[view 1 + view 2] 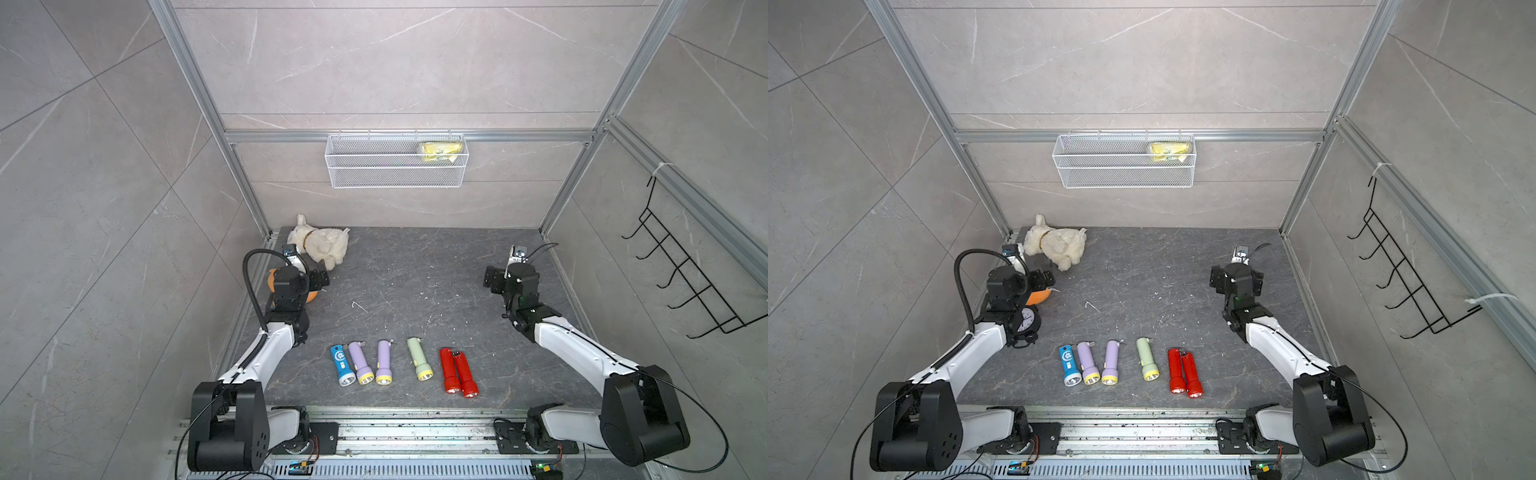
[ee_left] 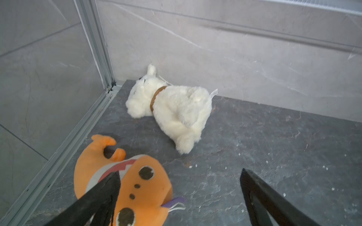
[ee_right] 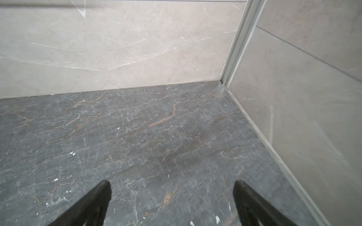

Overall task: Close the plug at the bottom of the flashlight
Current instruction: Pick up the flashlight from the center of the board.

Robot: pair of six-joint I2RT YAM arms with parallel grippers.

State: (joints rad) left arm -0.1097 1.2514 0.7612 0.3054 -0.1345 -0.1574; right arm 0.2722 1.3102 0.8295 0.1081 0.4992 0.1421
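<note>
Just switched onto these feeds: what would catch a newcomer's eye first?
Six flashlights lined up near the front edge of the table stand out: a blue flashlight, two purple flashlights, a green flashlight and two red flashlights side by side. Then the white plush dog in the far left corner, and an orange plush toy beneath the open left gripper; the right gripper hangs open over bare table.

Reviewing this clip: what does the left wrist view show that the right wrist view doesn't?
Left wrist only: a white plush dog and an orange plush toy near the far left corner. Right wrist only: the far right corner post. Both: the dark tabletop and open jaws, on the left end effector and the right end effector; neither shows the flashlights.
</note>
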